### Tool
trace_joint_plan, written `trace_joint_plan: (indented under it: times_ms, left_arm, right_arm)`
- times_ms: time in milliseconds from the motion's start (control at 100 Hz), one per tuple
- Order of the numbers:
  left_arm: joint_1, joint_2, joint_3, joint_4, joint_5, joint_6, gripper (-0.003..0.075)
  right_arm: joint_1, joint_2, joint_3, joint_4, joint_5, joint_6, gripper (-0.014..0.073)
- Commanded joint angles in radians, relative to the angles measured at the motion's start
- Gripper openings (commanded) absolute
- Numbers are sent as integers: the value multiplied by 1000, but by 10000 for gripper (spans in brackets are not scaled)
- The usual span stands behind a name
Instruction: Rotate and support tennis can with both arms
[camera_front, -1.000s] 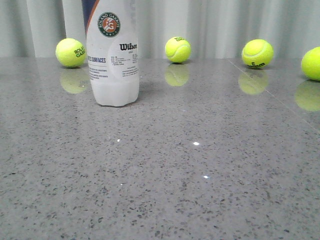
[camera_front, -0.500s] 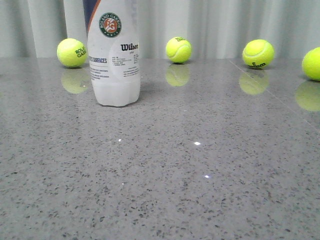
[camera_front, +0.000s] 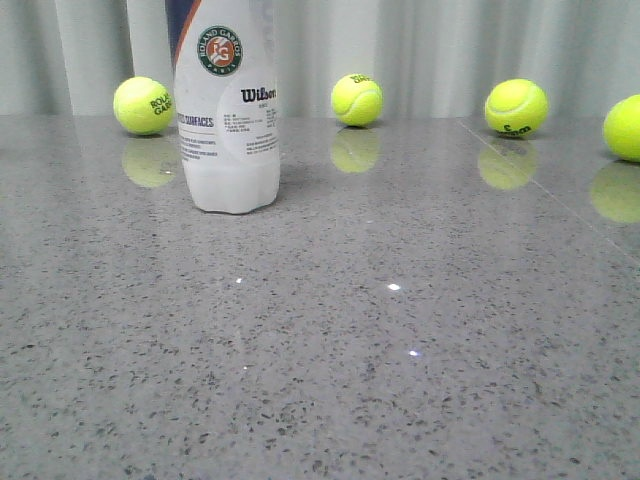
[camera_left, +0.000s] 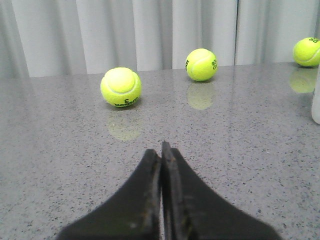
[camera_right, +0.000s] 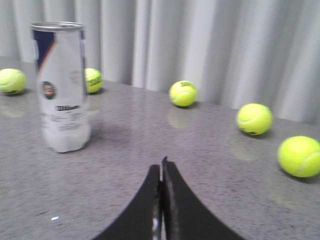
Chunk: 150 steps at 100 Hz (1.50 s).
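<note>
Tennis can (camera_front: 226, 110) stands upright on the grey table (camera_front: 400, 350), left of centre in front view, base down, label w/ logo facing the camera; rim at top shows in right wrist view (camera_right: 59, 85). Tennis balls lie along the back edge near the curtain (camera_front: 450, 50); one (camera_front: 143, 105) sits just behind-left of the can, apart from it; others (camera_front: 357, 99), (camera_front: 516, 107) well apart to the right.

Step in hand: cannot be fixed from this moment; can upright w/ both arms clear fits either the approach stage or the stage after release; no contact betw. any gripper and the can.

If a grasp is to come, reqs. are: jaws opened wider than can dia.; one arm to take the can body, the other to brace it; can is tall, smooth-walled and likely light, so a side push could tip or slide it on the glossy top.

End effectors: left gripper (camera_left: 161, 150) has fingers pressed together, no gap, nothing held; low over bare table, pointing toward two balls; can edge shows at far side of that view. Right gripper (camera_right: 161, 167) likewise fully closed, holding nothing; pointing past the can, well apart from it.
</note>
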Motion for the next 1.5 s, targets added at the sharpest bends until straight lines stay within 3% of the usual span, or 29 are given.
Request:
trace_joint_plan:
  times_ms: [0,180,370,740,930,1490]
  left_arm:
    - [2,-23,43,-7,-78,0,-19]
    - [2,-23,43,-7,-78,0,-19]
    - [2,-23,43,-7,-78,0,-19]
    - [2,-23,43,-7,-76,0,-19]
    - [2,-23,43,-7,-76,0,-19]
    - [2,-23,43,-7,-76,0,-19]
  right_arm:
    - [-74,11,44,-20,-214,10,-61]
    - [-257,11,198,-24,-401,21,-61]
    - [-374,-27,317,-113,-433,153,-61]
    - [-383,-182,322,-140,-177,185,-61]
    - [-383,-182,322,-85,-181,121,-61]
    - [-383,-182,322,-85,-176,121,-61]
